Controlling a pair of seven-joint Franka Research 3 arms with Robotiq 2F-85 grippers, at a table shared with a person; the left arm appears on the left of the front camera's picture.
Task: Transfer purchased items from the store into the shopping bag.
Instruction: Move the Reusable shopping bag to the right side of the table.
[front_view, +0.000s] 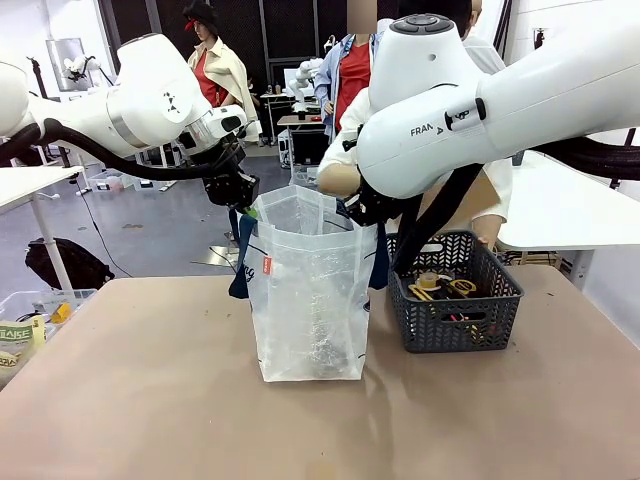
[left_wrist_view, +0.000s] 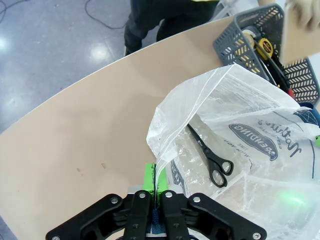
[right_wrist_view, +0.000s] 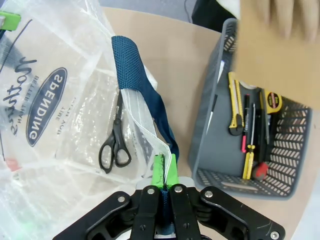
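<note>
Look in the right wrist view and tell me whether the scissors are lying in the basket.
No, the black scissors lie at the bottom of the shopping bag, not in the grey basket beside it.

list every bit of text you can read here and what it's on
"SPENDING": printed on the shopping bag.
"FRA": on the right arm, rest hidden.
"AKE": on a box, front view's lower left, cut off.
The bag's script, small print and red label: unreadable.
</note>
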